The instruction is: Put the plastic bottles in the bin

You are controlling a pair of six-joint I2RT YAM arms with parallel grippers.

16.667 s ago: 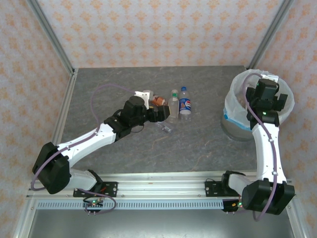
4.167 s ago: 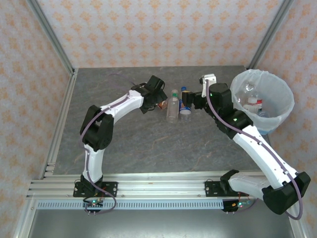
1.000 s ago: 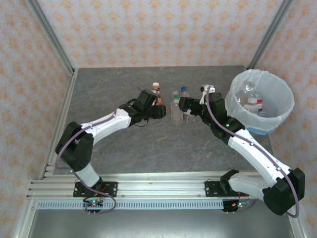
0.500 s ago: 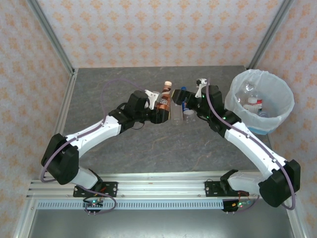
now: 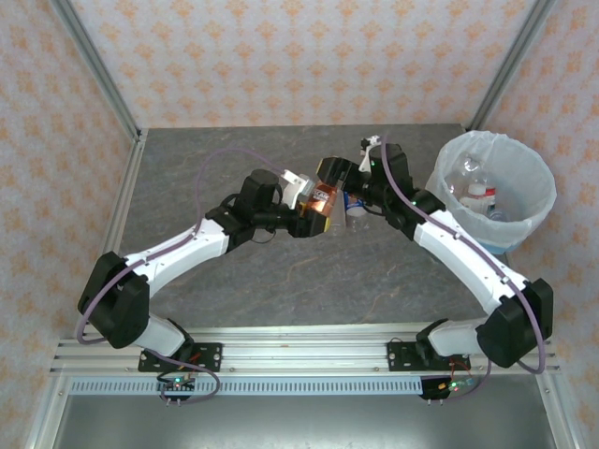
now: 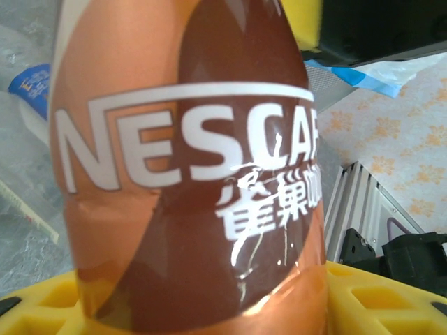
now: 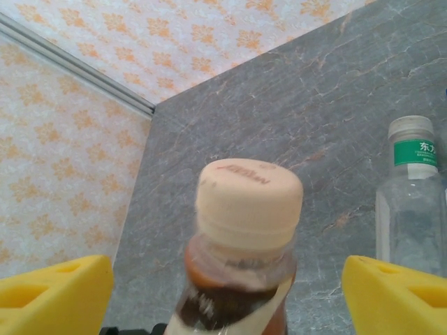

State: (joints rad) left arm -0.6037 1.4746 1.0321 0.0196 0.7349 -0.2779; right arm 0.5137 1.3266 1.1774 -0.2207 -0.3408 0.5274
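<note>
- Tabletop [image 5: 234,281]: from the top view I see open grey surface to the left of the arms and nearer to me. Patterned walls close off the far, left and right edges.
- Bin [image 5: 437,208]: it stands at the right edge near the wall with its mouth facing up. A few bottles [image 5: 477,192] lie inside.
- The two arms meet mid-tabletop, just left of the bin.
- Coffee bottle [image 5: 323,195]: it is held between the two arms, to the bin's left and not over it.
- Left pincer [image 6: 202,300]: it is pinching the coffee bottle's body between yellow pads. Its wrist view gives me the brown-and-orange label lettering close up.
- Right pincer [image 7: 223,279]: it is spread wide, with a yellow pad [image 7: 56,286] on either side of the coffee bottle's tan cap and neither touching it.
- Clear bottle [image 7: 412,202]: it lies on its side on the tabletop with a green label, right of the cap in the right wrist view.
- Blue-label bottle [image 6: 28,87]: a sliver of it sits behind the coffee bottle in the left wrist view.
</note>
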